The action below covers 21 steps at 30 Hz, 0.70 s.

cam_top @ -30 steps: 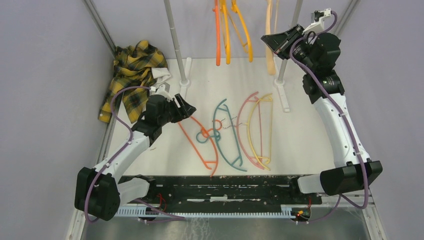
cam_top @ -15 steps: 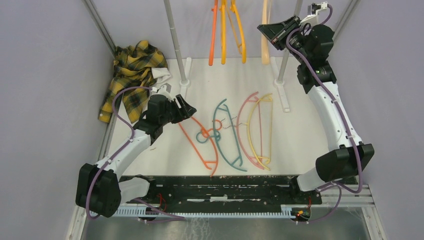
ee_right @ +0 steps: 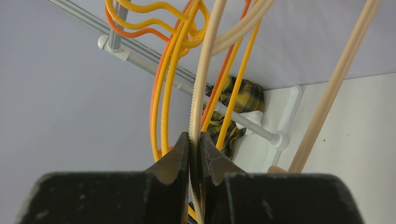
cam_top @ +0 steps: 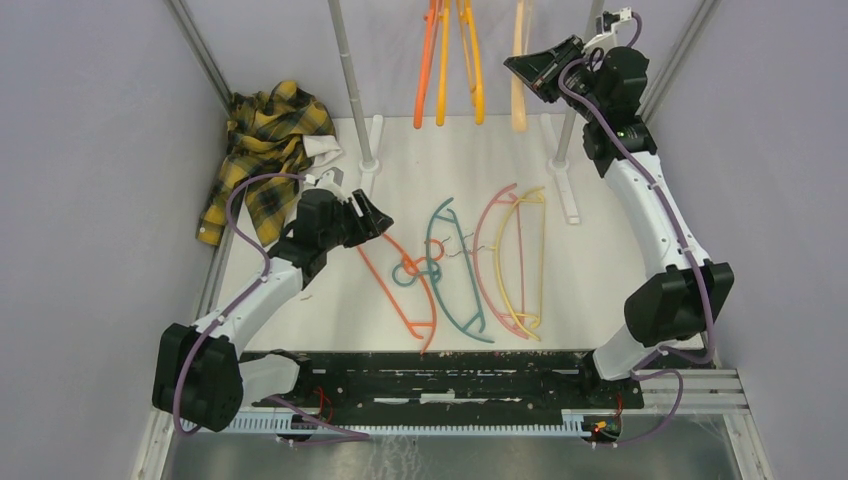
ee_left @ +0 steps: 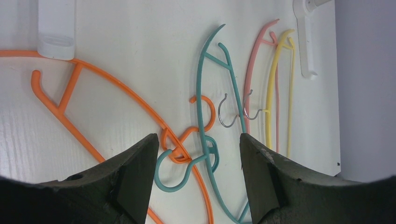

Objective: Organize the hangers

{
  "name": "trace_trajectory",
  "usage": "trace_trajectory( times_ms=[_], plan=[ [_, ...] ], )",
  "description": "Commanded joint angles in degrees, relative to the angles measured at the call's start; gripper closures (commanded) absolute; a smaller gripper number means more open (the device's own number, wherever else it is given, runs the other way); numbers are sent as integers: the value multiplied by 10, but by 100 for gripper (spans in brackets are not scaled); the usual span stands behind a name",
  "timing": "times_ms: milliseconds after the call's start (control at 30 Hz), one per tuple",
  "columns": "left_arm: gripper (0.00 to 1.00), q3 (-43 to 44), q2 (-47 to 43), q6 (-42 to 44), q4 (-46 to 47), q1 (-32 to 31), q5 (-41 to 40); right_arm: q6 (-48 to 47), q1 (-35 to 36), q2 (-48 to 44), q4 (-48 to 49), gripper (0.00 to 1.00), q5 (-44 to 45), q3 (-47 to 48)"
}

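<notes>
Four hangers lie on the white table: orange [cam_top: 393, 282], teal [cam_top: 447, 285], pink [cam_top: 486, 250] and pale yellow [cam_top: 527, 262]. The orange and teal hooks are interlocked [ee_left: 187, 149]. My left gripper [cam_top: 378, 222] is open and empty just above them, its jaws on either side of the hooks in the left wrist view [ee_left: 196, 154]. Orange and yellow-orange hangers [cam_top: 445, 60] hang from the rail at the back. My right gripper [cam_top: 522, 68] is raised beside them and is shut on a cream hanger [ee_right: 201, 79], pinching its thin bar [ee_right: 195, 144].
A yellow-and-black plaid shirt [cam_top: 265, 140] lies at the back left. Two grey upright poles [cam_top: 350, 90] [cam_top: 572, 110] stand on white feet [cam_top: 565, 195]. A horizontal rail [ee_right: 154, 56] carries the hanging hangers. Grey walls close in both sides.
My right gripper has moved down and to the left with the cream hanger. The hanging hangers have swung left. The left arm has barely moved.
</notes>
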Motion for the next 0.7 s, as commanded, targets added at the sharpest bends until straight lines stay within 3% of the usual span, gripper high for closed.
trace_trajectory(
  times_ms=[0,667],
  plan=[
    [29,13,11,23,31,-2,-5,-37,10,24,-22,99,-52,53],
    [29,5,35,18,49,-2,-4,-122,34,81,-124,93,-161,77]
  ],
)
